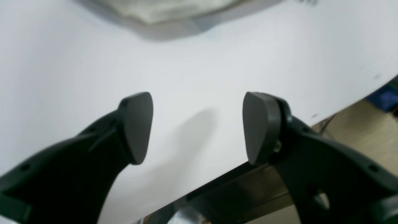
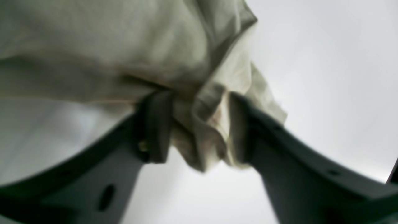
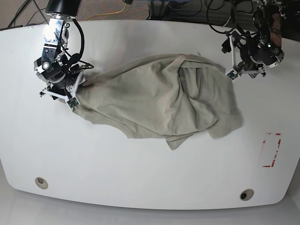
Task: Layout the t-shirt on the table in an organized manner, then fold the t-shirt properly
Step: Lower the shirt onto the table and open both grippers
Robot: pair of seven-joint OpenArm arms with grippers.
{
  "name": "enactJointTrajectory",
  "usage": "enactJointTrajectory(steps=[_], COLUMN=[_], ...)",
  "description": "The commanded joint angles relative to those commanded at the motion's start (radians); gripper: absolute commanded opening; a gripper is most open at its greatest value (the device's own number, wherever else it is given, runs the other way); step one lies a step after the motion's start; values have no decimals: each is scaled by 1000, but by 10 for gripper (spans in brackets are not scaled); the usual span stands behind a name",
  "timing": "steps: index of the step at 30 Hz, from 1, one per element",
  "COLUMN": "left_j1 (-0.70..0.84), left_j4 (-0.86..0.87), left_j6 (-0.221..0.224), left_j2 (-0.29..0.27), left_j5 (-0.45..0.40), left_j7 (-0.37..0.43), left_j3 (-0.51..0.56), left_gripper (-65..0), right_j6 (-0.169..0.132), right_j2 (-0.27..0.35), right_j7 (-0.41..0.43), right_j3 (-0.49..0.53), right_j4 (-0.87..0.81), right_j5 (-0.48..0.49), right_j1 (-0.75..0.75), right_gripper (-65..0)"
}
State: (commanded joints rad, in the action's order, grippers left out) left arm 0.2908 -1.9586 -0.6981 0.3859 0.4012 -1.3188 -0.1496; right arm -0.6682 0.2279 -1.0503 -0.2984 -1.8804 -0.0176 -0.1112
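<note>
The shirt (image 3: 159,98) lay crumpled across the middle of the bench (image 3: 140,183), its long axis running from centre left toward the right of the base view, one layer flopped over near the centre. The right tool (image 2: 199,124) sat at the shirt's left end in the base view, and its wrist view showed the fingers open around a bunched wad of cloth, with fabric spilling out below the pads. So that end was not held.

Over at upper right of the base view, the left tool (image 1: 197,127) hovered just off the shirt's right edge. Its fingers stood wide apart with nothing between them, only bare bench beneath; the wrist view caught a blurred edge of cloth at the top of the frame, ahead of the fingers and not touching.

The coming move likely turned on that gap: the shirt's right end lay just ahead of the empty left tool, the nearer arm for it. Gripping both ends would probably let both arms pull the cloth flat along its length.
</note>
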Motion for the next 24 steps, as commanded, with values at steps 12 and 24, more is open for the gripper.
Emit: enactJointTrajectory(steps=[12, 24], left_j1=[-83, -121], left_j4=[-5, -5], left_j6=[0, 0], left_j2=[6, 0], left_j5=[-2, -2], left_j7=[0, 0], left_j3=[-2, -2], left_gripper=[-235, -235], right_j6=[3, -2], right_j2=[2, 26], right_j7=[2, 6], right_j3=[-2, -21], right_j4=[-38, 184], right_j5=[0, 8], right_j1=[29, 310], right_gripper=[-151, -149])
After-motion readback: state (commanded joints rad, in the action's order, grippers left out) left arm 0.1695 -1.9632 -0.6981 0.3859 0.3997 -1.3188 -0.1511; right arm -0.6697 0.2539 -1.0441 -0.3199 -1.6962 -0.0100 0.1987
